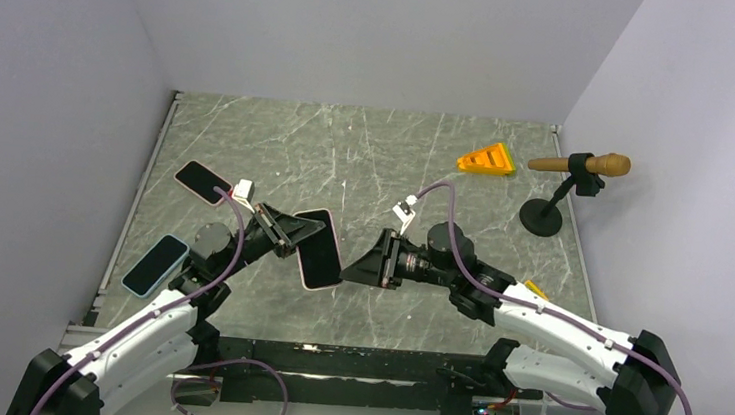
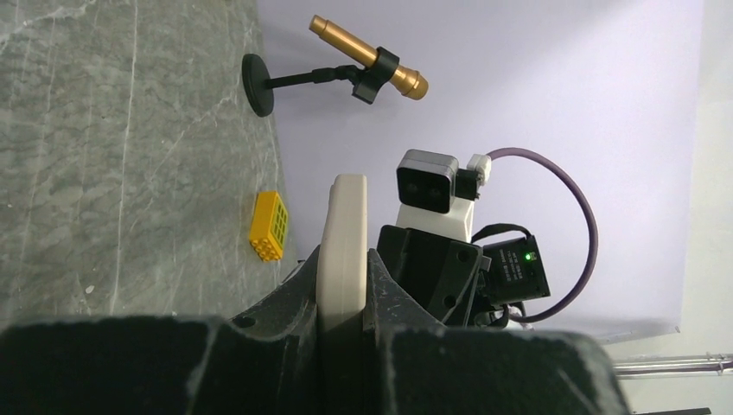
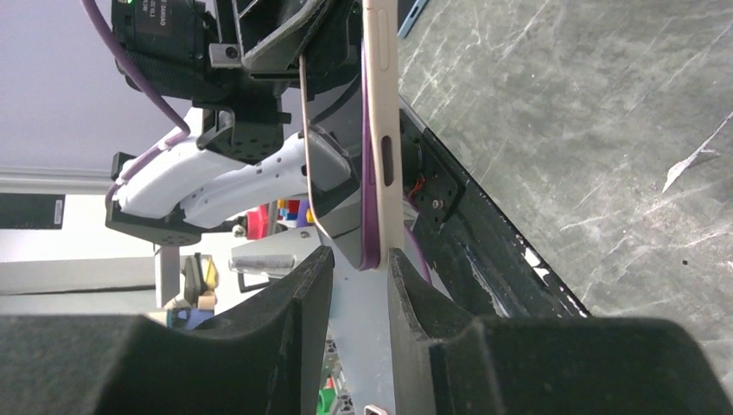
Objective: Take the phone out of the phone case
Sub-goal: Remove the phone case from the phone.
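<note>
Above the marble-patterned table (image 1: 368, 157), the left gripper (image 1: 303, 232) clenches the pink, likely pliable phone case (image 3: 381, 104) holding the stiff, slick phone (image 1: 321, 249), while the right gripper (image 3: 359, 259) straddles a corner, the probable peeling point, grip unclear.

Lower phone case (image 2: 343, 216) hidden inside the left end effector (image 2: 343, 264) (seen edge-on).
</note>
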